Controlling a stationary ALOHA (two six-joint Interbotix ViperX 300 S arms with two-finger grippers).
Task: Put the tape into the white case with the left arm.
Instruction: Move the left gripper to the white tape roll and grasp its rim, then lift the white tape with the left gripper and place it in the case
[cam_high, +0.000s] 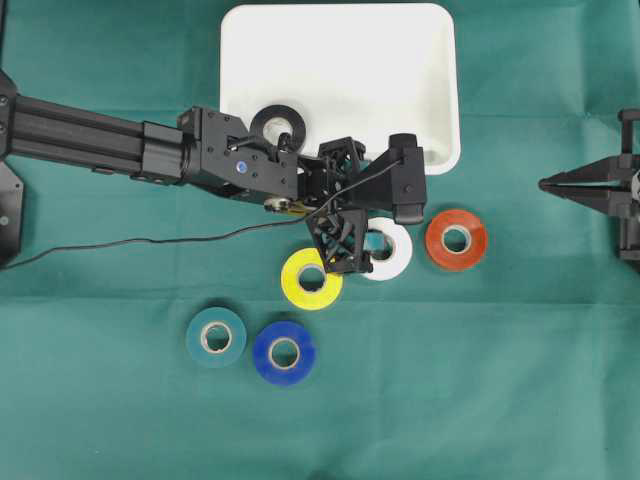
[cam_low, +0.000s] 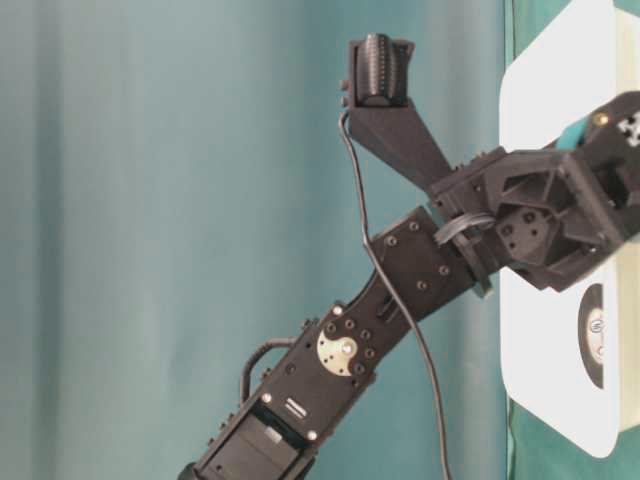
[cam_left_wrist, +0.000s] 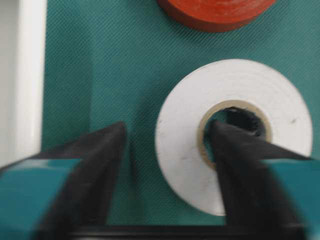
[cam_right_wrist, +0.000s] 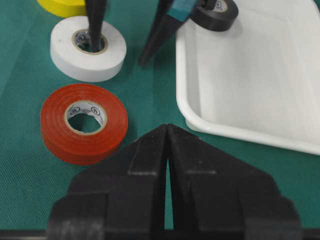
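The white tape roll, flat on the green bench beside the white case and red roll, has a tan core with unreadable print; left gripper jaws straddle its wall, not yet clamped; right gripper jaws closed.
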